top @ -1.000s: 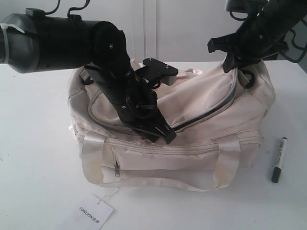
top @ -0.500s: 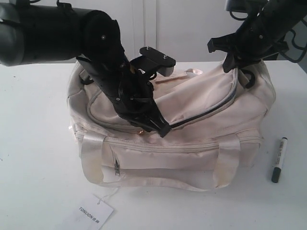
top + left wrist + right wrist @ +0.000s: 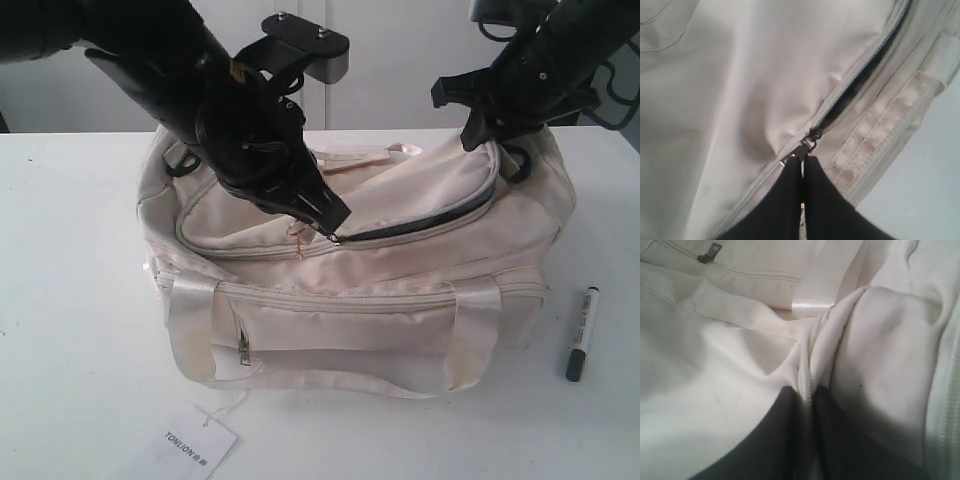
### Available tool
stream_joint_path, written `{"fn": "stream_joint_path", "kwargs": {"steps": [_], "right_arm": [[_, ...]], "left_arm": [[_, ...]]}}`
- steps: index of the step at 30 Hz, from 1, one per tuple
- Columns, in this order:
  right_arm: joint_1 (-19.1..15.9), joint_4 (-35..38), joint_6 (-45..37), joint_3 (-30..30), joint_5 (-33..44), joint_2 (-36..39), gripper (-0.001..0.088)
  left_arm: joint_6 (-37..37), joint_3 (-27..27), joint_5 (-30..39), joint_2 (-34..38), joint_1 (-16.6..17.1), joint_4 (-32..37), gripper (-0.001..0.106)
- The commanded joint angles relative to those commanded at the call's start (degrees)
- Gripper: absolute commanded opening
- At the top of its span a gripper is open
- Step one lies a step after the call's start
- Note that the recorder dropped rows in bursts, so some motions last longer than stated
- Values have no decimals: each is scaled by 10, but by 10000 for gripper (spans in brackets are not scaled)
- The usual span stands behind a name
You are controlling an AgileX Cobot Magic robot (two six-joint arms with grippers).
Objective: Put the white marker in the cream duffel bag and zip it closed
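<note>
The cream duffel bag lies on the white table. Its curved top zipper gapes dark from the middle to the right end. My left gripper is shut on the zipper pull at the near end of that gap. At the bag's right end my right gripper is shut on a raised fold of the bag's fabric and zipper tape. The white marker, dark-capped, lies on the table to the right of the bag, outside it and clear of both grippers.
A white paper tag on a string lies in front of the bag's left corner. Satin handle straps and a front pocket zip cover the bag's near side. The table's back edge meets a white wall.
My left arm has risen and drawn back, taking the zipper pull up the bag's top. The right gripper and the marker have stayed where they were.
</note>
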Motion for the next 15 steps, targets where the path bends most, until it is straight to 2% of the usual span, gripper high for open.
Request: {"fn": "stream_joint_path", "kwargs": {"steps": [3, 5, 15], "right_arm": [[0, 2, 7, 0, 5, 0, 310], [0, 2, 15, 0, 8, -6, 331], [0, 1, 31, 0, 42, -66, 339]], "left_arm": [[5, 0, -15, 0, 0, -32, 0], [5, 0, -25, 0, 0, -47, 0], [5, 0, -42, 0, 0, -74, 0]]}}
